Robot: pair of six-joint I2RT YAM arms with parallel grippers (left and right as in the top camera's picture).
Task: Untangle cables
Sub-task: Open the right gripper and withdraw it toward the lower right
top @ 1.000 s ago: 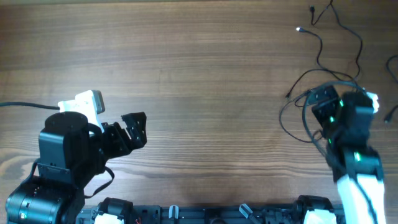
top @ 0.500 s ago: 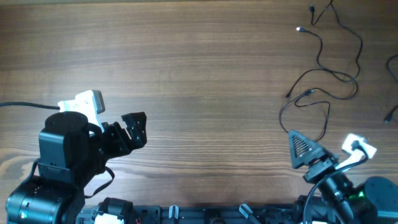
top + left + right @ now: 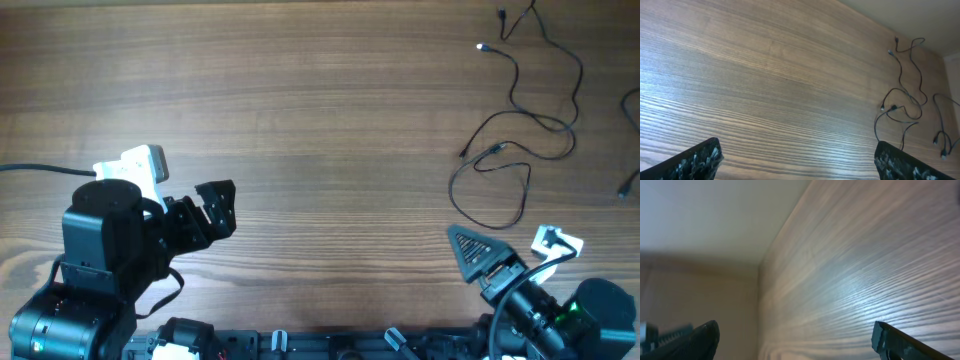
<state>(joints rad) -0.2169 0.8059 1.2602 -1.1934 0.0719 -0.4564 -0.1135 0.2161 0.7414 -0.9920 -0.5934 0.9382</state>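
Thin black cables (image 3: 497, 150) with small plug tips lie as loose strands and loops at the far right of the wooden table (image 3: 330, 110). Another strand (image 3: 627, 183) shows at the right edge. The left wrist view sees the cables (image 3: 893, 107) far off at the right. My left gripper (image 3: 218, 200) is open and empty at the front left, far from them; its fingertips (image 3: 797, 160) frame bare wood. My right gripper (image 3: 480, 255) is open and empty near the front edge, below the cable loop. Its wrist view (image 3: 795, 340) shows table, wall and a blurred piece of dark equipment at the lower left.
A thicker black wire (image 3: 40, 170) runs from the left arm to the left edge. The arm bases and a black rail (image 3: 330, 345) line the front edge. A second thin strand (image 3: 941, 137) lies at the far right in the left wrist view.
My right arm has drawn back from over the cable loop to the front edge, then shifted slightly left. The cable stays on the table in a loose loop. The left arm has not moved.
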